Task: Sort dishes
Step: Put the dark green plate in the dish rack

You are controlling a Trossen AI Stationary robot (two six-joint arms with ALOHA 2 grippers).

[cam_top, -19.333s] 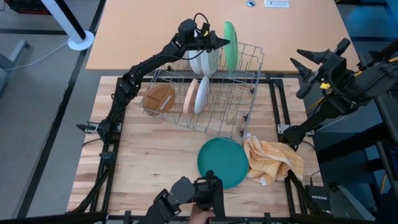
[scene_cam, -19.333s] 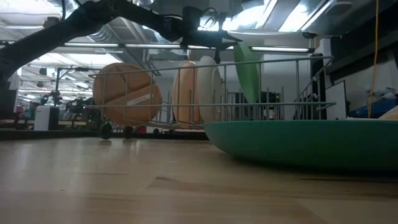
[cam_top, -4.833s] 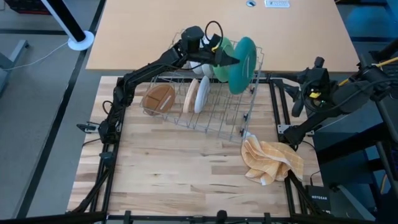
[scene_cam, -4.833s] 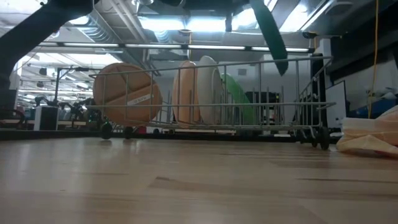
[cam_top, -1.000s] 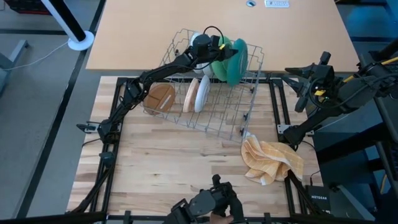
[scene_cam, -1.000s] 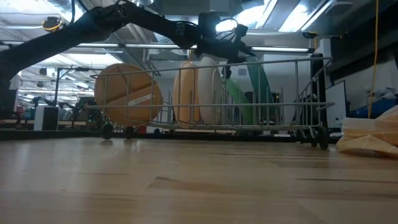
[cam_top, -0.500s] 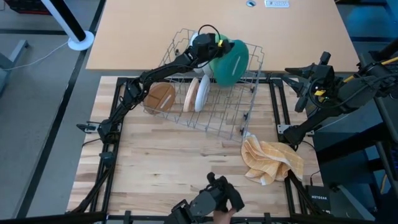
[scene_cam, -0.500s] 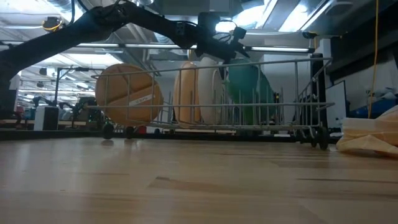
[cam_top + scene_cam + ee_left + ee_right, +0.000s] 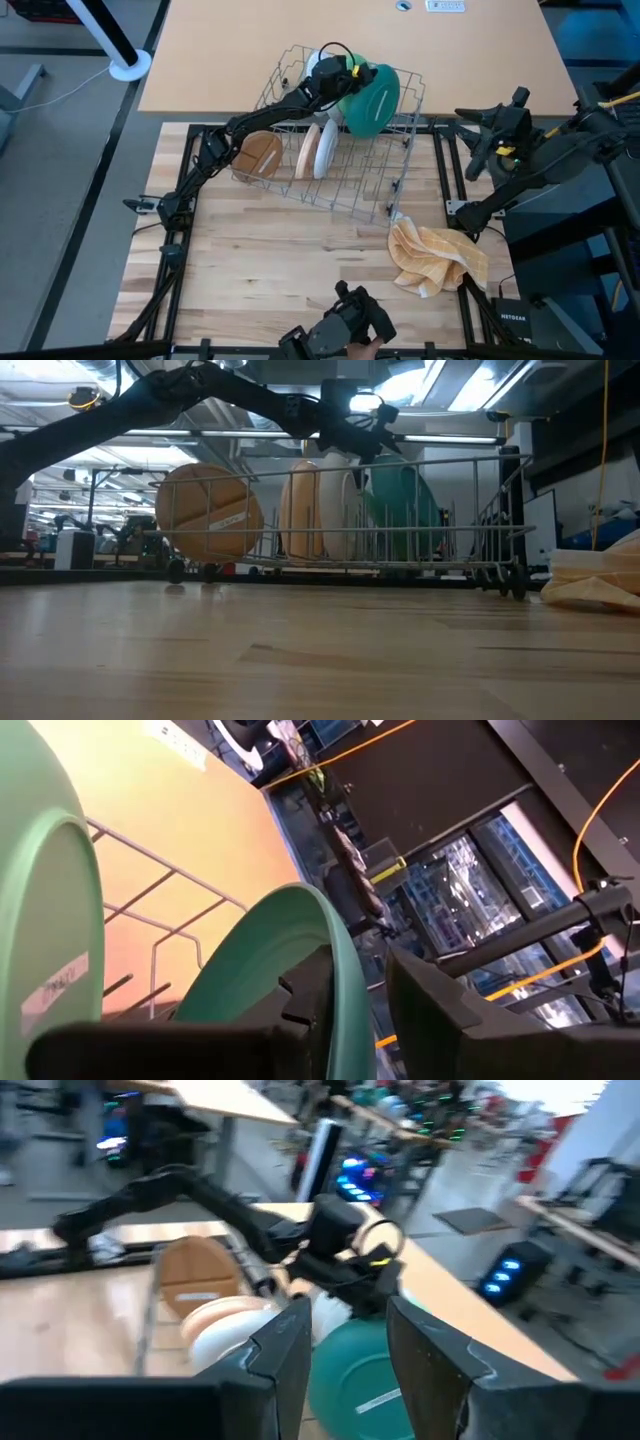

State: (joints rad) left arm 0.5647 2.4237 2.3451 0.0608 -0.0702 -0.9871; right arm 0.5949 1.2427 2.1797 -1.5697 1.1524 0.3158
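A grey wire rack stands at the table's far side. In it stand on edge a brown plate, a tan plate and a white plate. My left gripper reaches over the rack's far end and is shut on a teal plate, which also shows in the low view. A light green plate stands just beside it. My right gripper is open and empty, raised off the table's right edge. My left gripper pinches the teal plate's upper rim between its two fingers, one finger on each face. The fingers come from the table's left, over the rack's top. The plate stands inside the rack and leans, its face toward the near right.
A crumpled yellow checked cloth lies at the near right. A dark device with a person's hand shows at the table's near edge. Bare wood lies between the rack and the near edge.
The teal plate, held by my left gripper, has tipped from nearly edge-on to leaning in the rack, so its broad face now shows. My left gripper has kept its place over the rack's far end. The dark device at the near edge has shifted a little.
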